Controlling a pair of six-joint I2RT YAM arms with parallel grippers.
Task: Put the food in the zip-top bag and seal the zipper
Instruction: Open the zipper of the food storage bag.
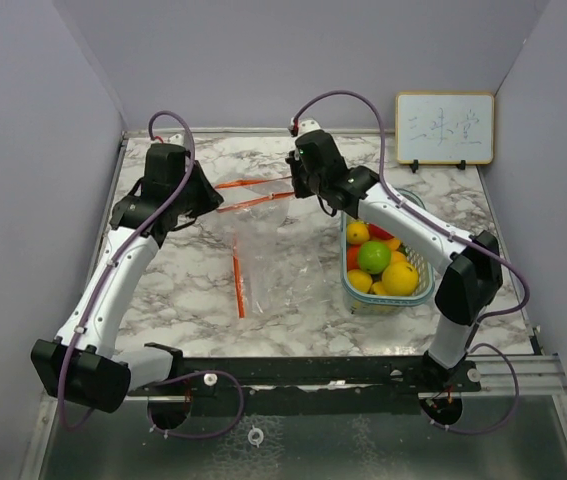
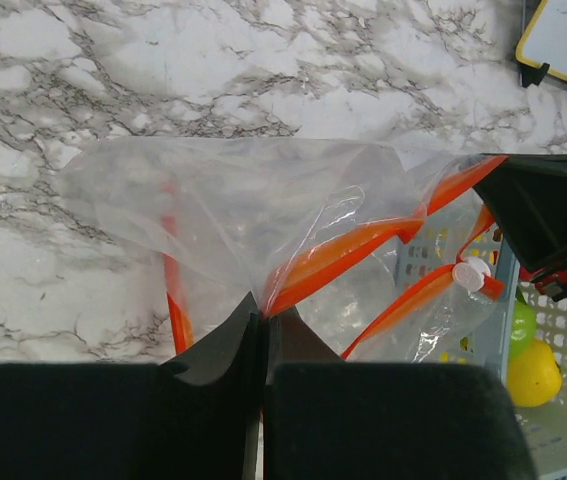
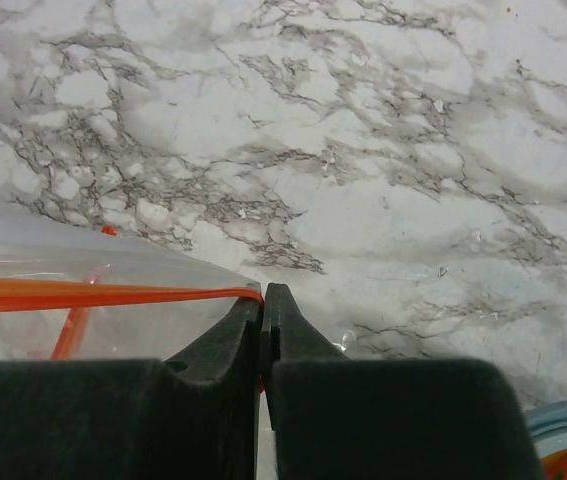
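A clear zip-top bag [image 1: 268, 250] with an orange zipper strip [image 1: 253, 200] lies on the marble table, its mouth held up between my two arms. My left gripper [image 1: 213, 200] is shut on the bag's left mouth edge; it shows in the left wrist view [image 2: 261, 318], where the white slider [image 2: 470, 273] sits on the orange strip. My right gripper [image 1: 298, 185] is shut on the zipper's right end, also seen in the right wrist view [image 3: 263, 295]. The toy fruits [image 1: 378, 262], yellow, orange, green and red, lie in a pale green basket [image 1: 421, 292] right of the bag.
A small whiteboard [image 1: 444, 128] stands at the back right against the wall. Purple walls close in the table on three sides. A black rail [image 1: 313, 370] runs along the near edge by the arm bases.
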